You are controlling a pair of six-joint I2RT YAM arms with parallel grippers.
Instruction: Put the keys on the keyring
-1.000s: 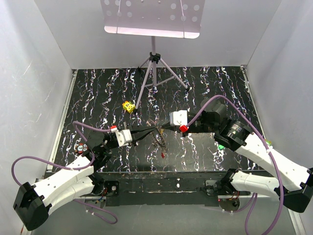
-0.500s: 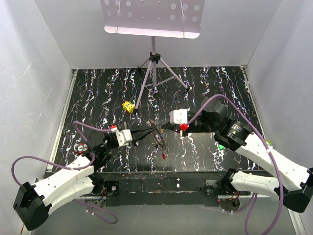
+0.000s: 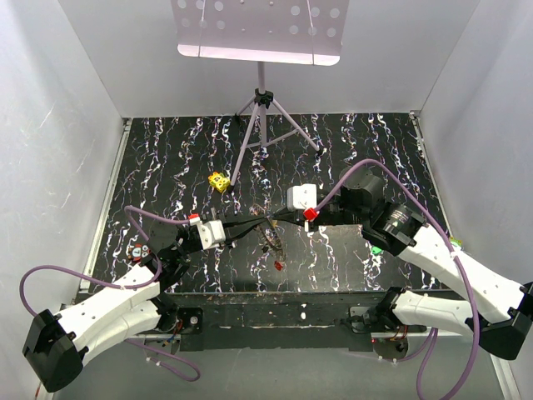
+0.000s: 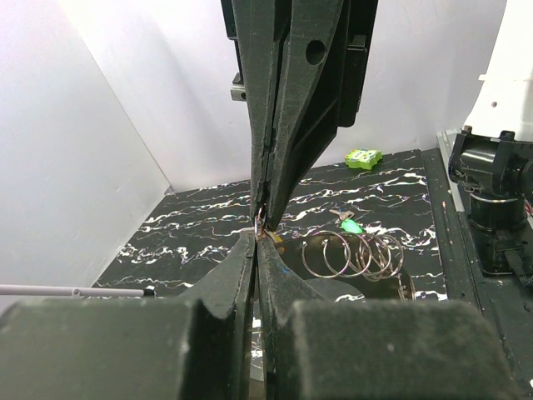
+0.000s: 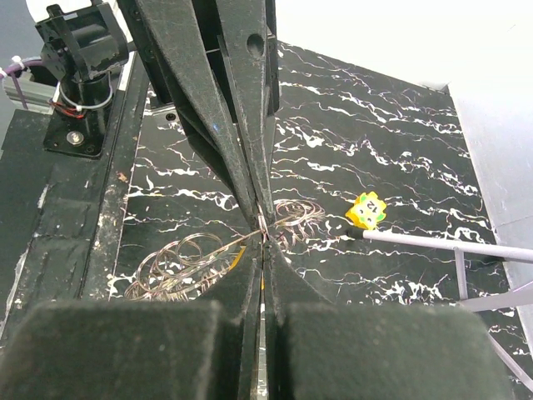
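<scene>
Two arms (image 3: 108,312), one yellow cube (image 3: 219,181), one tripod (image 3: 263,98).

Both arms stretch inward from their bases at the near edge, forearms angled toward each other and wrists roughly level. The left gripper (image 3: 260,225) and the right gripper (image 3: 276,218) point straight at one another, tips all but touching. Each has its jaws pressed tight together.
</scene>
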